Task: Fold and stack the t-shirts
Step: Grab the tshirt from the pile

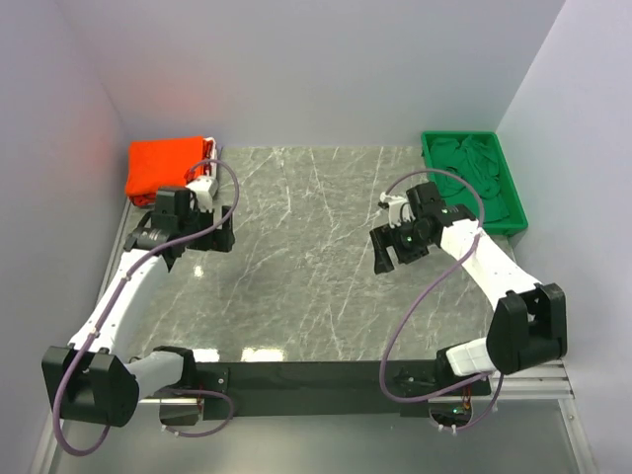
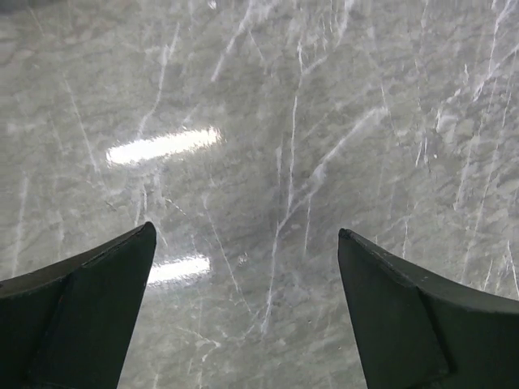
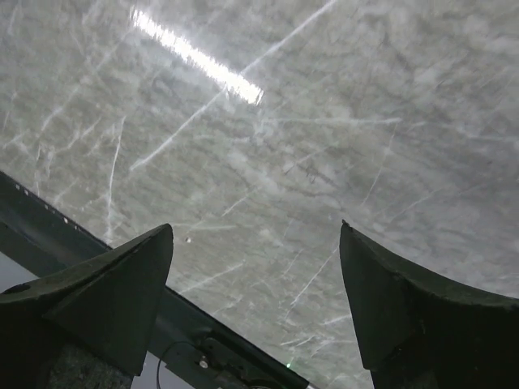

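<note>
Surface: glossy grey-green marble-pattern tabletop point(image 1: 296, 267) with white veins. Strip-light glare shows on it in both wrist views. Pale lavender walls point(image 1: 316, 59) close it in at 9, 12 and 3 o'clock. A black mounting rail point(image 1: 306, 375) runs along the 6 o'clock edge and carries both arm bases.

Orange-red cloth t-shirts point(image 1: 163, 166): a folded bundle in the 10 o'clock corner, next to the left wall. It is roughly rectangular, with its long axis about 9-to-3. The layer count is not resolvable, and neck and hem cannot be told apart.

Dark green cloth t-shirt point(image 1: 474, 168): lies crumpled inside the rigid green plastic tray point(image 1: 459, 135) at 2 o'clock. The tray's long axis runs about 11-to-5 and the cloth lies along it. Which way the shirt faces cannot be told.

Left arm point(image 1: 123, 286): rises from its base at 7 o'clock and reaches toward 12 o'clock. The wrist sits just beside the bundle's 4 o'clock corner. The left gripper point(image 2: 245, 235) points down at bare marble, jaws spread wide and holding nothing.

Right arm point(image 1: 484, 262): comes from its base at 5 o'clock, with the elbow out at the right edge and the forearm running toward 10 o'clock. The wrist is near the tray's 8 o'clock side. The right gripper point(image 3: 256, 228) hangs over bare marble, and the rail shows at the lower left of its wrist view. Its jaws are released, wide apart and holding nothing.
</note>
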Robot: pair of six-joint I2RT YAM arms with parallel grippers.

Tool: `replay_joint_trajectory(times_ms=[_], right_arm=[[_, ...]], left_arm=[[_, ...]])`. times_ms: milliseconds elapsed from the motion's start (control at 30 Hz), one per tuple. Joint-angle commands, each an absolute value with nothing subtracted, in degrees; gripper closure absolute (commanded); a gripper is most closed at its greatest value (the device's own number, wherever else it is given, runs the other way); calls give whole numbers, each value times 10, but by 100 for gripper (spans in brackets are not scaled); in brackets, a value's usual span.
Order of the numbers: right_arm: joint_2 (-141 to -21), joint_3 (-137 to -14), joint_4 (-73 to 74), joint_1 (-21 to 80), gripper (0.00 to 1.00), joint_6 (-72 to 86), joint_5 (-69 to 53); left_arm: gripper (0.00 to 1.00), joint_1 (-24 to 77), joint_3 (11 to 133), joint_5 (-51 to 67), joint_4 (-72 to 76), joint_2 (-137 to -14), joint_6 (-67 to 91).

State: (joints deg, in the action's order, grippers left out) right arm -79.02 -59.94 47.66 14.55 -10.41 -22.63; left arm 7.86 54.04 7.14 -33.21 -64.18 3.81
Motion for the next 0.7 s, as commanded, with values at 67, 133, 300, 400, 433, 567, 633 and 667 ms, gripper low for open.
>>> replay_joint_trajectory(times_ms=[67, 133, 300, 400, 433, 567, 633, 667], right_arm=[[-844, -696, 469, 151, 10, -84, -178], [-859, -721, 453, 149, 10, -79, -156], [-922, -803, 424, 144, 10, -111, -126], [-969, -901, 413, 115, 9, -109, -115], [-984, -955, 410, 104, 9, -102, -112], [-1089, -1095, 403, 35, 9, -51, -114], [-1118, -1144, 383, 11, 9, -47, -98], [-1143, -1157, 374, 4, 9, -41, -97]], left_arm=[[1, 76, 609, 64, -304, -637, 19], [1, 76, 622, 82, -281, -635, 8], [0, 76, 695, 120, -277, -692, 6], [0, 73, 752, 119, -286, -749, 32], [1, 70, 765, 120, -286, -764, 39], [1, 47, 814, 154, -279, -823, 76], [1, 35, 831, 161, -269, -850, 96], [1, 31, 837, 164, -265, -858, 102]])
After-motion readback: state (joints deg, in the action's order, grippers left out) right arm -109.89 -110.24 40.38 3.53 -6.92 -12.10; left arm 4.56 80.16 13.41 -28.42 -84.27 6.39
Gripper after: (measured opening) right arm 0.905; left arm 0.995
